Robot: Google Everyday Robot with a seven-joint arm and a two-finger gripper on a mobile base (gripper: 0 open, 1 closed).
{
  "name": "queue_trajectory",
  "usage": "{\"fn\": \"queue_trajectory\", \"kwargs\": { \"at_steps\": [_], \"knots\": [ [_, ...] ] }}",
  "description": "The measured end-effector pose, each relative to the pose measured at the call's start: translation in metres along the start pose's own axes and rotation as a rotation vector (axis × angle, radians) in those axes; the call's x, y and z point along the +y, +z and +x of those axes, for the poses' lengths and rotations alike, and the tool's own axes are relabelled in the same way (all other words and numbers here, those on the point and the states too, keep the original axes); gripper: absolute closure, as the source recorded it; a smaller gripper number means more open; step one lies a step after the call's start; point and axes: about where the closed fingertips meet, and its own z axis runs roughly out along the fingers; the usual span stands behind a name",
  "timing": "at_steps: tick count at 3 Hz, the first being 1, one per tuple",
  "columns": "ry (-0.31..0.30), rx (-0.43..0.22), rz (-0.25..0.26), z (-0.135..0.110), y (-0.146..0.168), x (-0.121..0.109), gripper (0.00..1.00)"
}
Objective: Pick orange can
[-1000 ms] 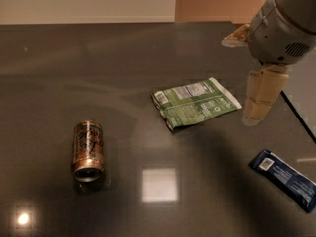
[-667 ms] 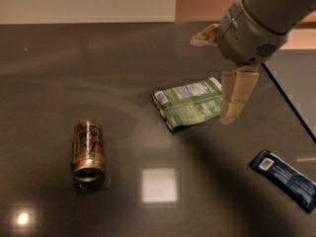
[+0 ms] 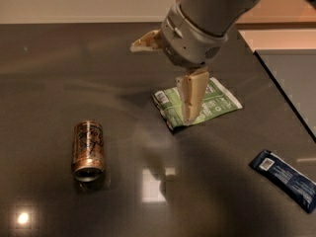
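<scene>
Dark, shiny tabletop [image 3: 59, 73] fills the frame, and the orange can [image 3: 89, 151] lies on its side in the lower left. The gripper [image 3: 161, 84] hangs in the upper middle, over the green packet [image 3: 217, 102], its two fingers spread wide and holding nothing, well apart from the can. A dark blue wrapper [image 3: 286, 179] lies at the lower right.

A dark glossy table [image 3: 59, 58] is filling most of the view, mirroring a pale square of light [image 3: 154, 185] low at centre and a small bright spot [image 3: 22, 217] at lower left. A green snack packet [image 3: 219, 102] is lying flat right of centre, partly hidden behind the gripper [image 3: 162, 83], which is hanging over the table's middle. A dark blue flat wrapper [image 3: 286, 177] is lying well apart from the packet, near the right edge
</scene>
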Motion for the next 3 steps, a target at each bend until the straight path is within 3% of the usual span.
{"fn": "queue_trajectory", "kwargs": {
  "at_steps": [3],
  "knots": [
    [-0.491, -0.077, -0.127, -0.088, 0.054, -0.009, 0.00]
  ]
}}
